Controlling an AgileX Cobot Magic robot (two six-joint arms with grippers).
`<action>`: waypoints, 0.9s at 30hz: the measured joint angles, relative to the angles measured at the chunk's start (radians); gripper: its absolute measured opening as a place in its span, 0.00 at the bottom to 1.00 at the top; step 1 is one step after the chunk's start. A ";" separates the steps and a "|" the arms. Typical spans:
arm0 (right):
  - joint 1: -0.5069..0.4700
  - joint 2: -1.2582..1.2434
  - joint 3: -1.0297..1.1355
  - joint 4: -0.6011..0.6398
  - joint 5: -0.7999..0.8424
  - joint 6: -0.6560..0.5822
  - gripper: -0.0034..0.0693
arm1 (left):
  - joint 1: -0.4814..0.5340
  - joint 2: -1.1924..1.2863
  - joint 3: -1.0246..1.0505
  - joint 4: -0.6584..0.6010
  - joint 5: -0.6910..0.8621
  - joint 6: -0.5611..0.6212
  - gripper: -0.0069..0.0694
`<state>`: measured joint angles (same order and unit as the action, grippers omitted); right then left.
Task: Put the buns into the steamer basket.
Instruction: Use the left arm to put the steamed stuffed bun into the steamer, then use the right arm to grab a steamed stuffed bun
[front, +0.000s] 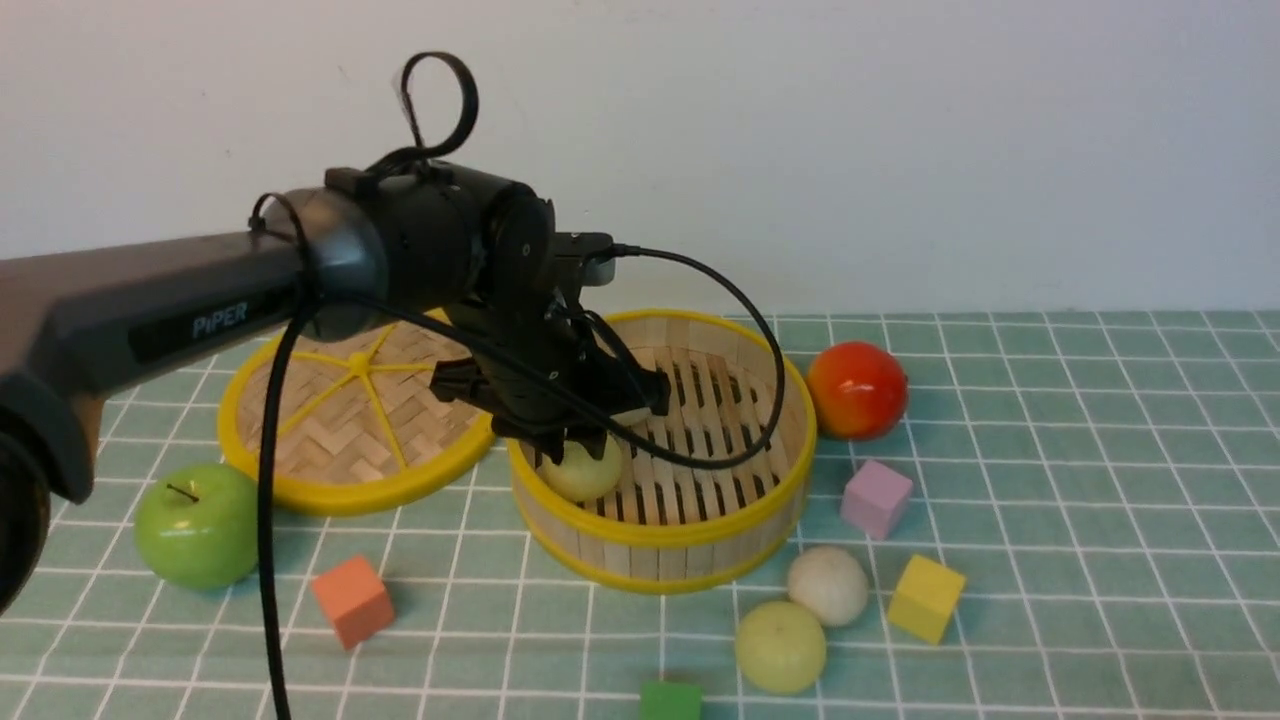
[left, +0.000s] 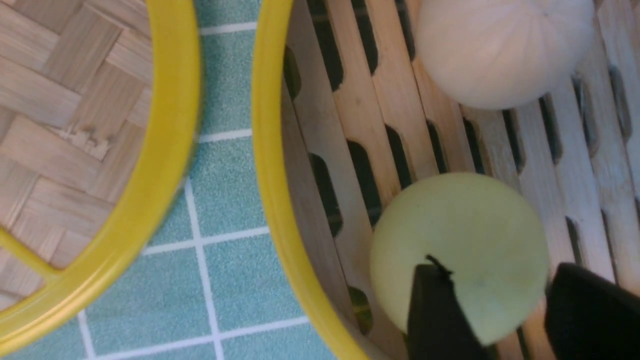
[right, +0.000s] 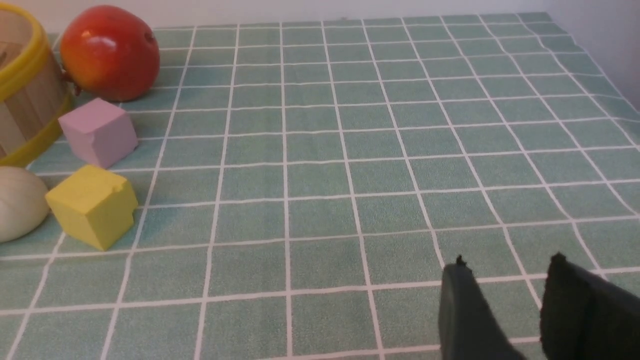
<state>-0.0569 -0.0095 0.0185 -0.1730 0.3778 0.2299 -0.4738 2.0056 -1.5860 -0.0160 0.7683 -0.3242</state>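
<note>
At the far left a glossy green apple (front: 195, 525) sits on the green checked tablecloth (front: 1100, 450), near a flat woven bamboo disc with yellow rim and spokes (front: 350, 420) and an orange foam cube (front: 350, 600). Next comes the round bamboo steamer basket (front: 660, 530), just beside the disc. The left gripper (front: 575, 440) hangs inside it with its jaws parted, gripping nothing, directly over a pale yellow-green bun (front: 582, 470) resting on the slats close to the wall. An off-white bun (left: 500, 50) lies near it in the basket. In front of the basket are a green cube (front: 670, 700), a second yellow-green bun (front: 780, 647) and a second off-white bun (front: 827, 585), the 2 touching. Further right stand a pink cube (front: 875, 498), a glossy red-orange fruit (front: 857, 390) and a yellow cube (front: 925, 597). The right gripper (right: 507, 265) hovers over bare cloth, jaws apart and empty.
</note>
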 joint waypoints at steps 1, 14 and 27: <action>0.000 0.000 0.000 0.000 0.000 0.000 0.38 | 0.000 0.000 0.000 0.000 0.002 0.000 0.51; 0.000 0.000 0.000 0.000 0.000 0.000 0.38 | 0.000 -0.413 0.007 0.058 0.158 0.000 0.60; 0.000 0.000 0.000 0.000 0.000 0.000 0.38 | 0.000 -0.962 0.430 0.099 0.064 -0.070 0.17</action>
<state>-0.0569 -0.0095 0.0185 -0.1730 0.3778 0.2299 -0.4738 1.0436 -1.1561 0.0835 0.8321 -0.3939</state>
